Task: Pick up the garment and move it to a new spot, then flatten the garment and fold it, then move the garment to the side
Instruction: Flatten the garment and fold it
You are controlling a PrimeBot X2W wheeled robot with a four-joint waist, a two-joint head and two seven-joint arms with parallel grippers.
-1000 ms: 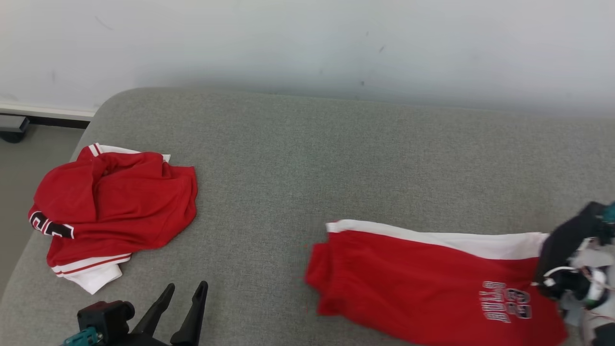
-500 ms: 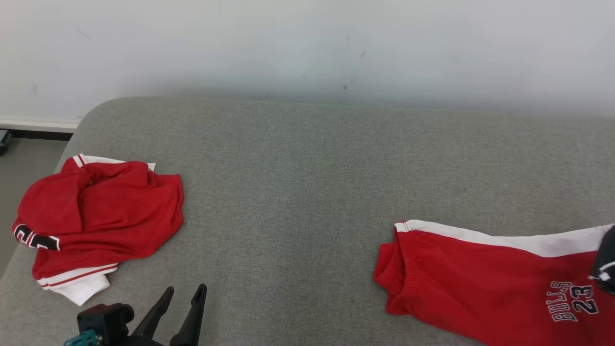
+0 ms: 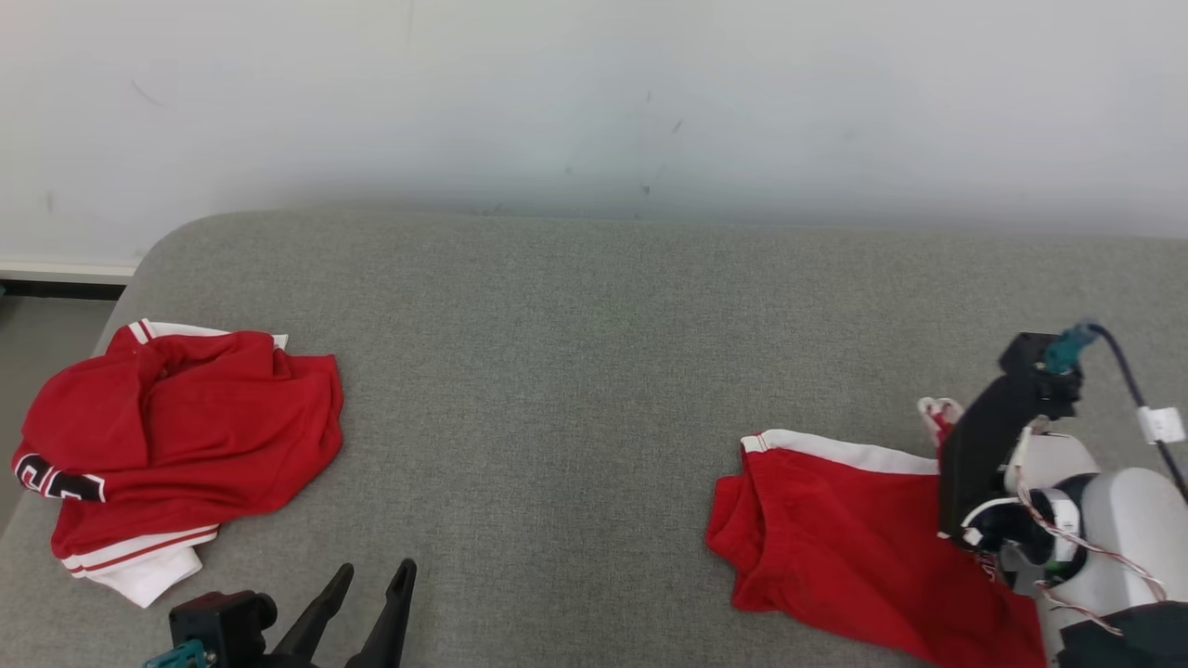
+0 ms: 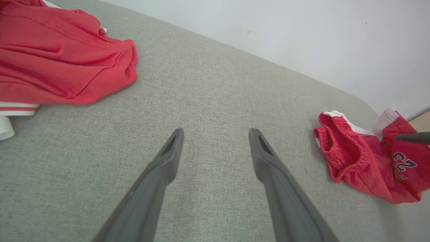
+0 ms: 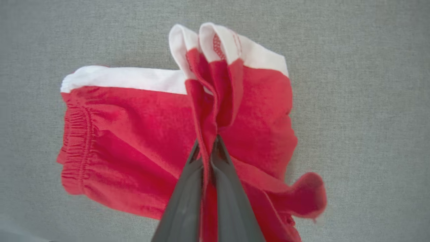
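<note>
1. shorts [image 3: 835, 529], red with a white side stripe, lie in the lower right of the head view on the grey cushion [image 3: 575, 371]. the elastic waistband points to frame left.
2. right gripper [image 5: 208, 148] is clamped tight on a bunched fold of the shorts near the leg hem. in the right wrist view the pinched cloth and its white trim stand up above the flat part.
3. left gripper [image 3: 376, 568] sits at the lower left with its fingers spread wide. it holds nothing, hangs well above bare cushion, and is well apart from the shorts.
4. judgement: this looks like the fold step, with one end lifted and the waistband half down. the lift could also be for shifting the piece.
5. next, the raised end likely needs carrying over toward the waistband, then laying down evenly before release. the free gripper could pin the waistband.
6. farther off at mid left lies a crumpled red jersey [image 3: 176, 445]. the pale wall [image 3: 594, 93] is beyond.
</note>
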